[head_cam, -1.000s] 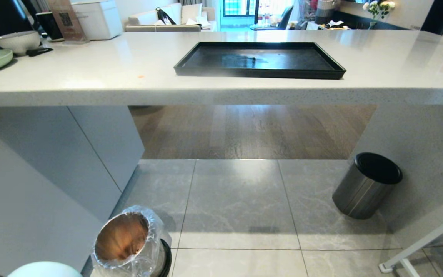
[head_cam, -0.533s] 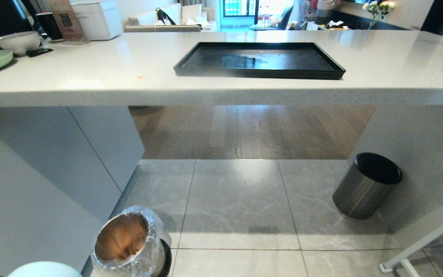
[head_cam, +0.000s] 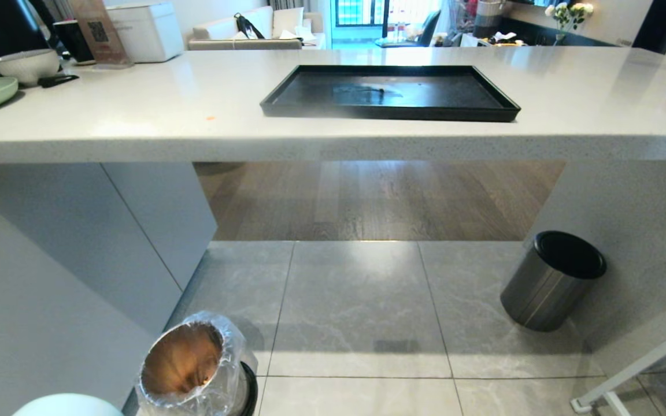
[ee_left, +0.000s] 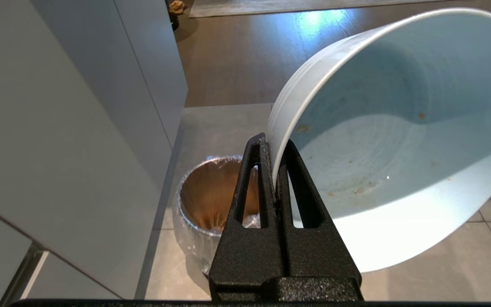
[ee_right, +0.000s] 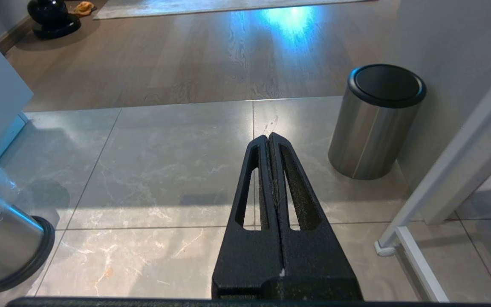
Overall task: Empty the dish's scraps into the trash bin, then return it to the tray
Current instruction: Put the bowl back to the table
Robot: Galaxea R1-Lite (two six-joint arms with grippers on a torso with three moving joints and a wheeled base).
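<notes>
While our left gripper (ee_left: 273,166) pinches the rim of the pale blue dish (ee_left: 399,140) between its black fingers (ee_left: 252,179), one finger outside the wall and one inside, we hold that bowl tilted on its side above the floor, its open mouth facing the wrist camera. Inside it we see only a few small brownish specks and smears; no food sticks lie in it. Just beyond and below the fingers stands the trash bin (ee_left: 209,200), its coppery inside open and a crinkled clear bag around its rim, close beside the grey cabinet (ee_left: 58,128). From our head camera the same bin sits at the lower left on the tiled floor (head_cam: 362,312), with a small orange bit showing near the bottom of its inside, and only the curved pale edge of the dish peeks in at the bottom left corner. Up on the white counter (head_cam: 136,115) the black tray (head_cam: 391,92) lies flat, with a tiny orange crumb (head_cam: 210,118) on the counter well to its left. Our right gripper (ee_right: 273,170) hangs over the floor tiles with its fingers pressed together on nothing, and a brushed-steel bin with a black top (ee_right: 375,121) stands beyond it to the right.
</notes>
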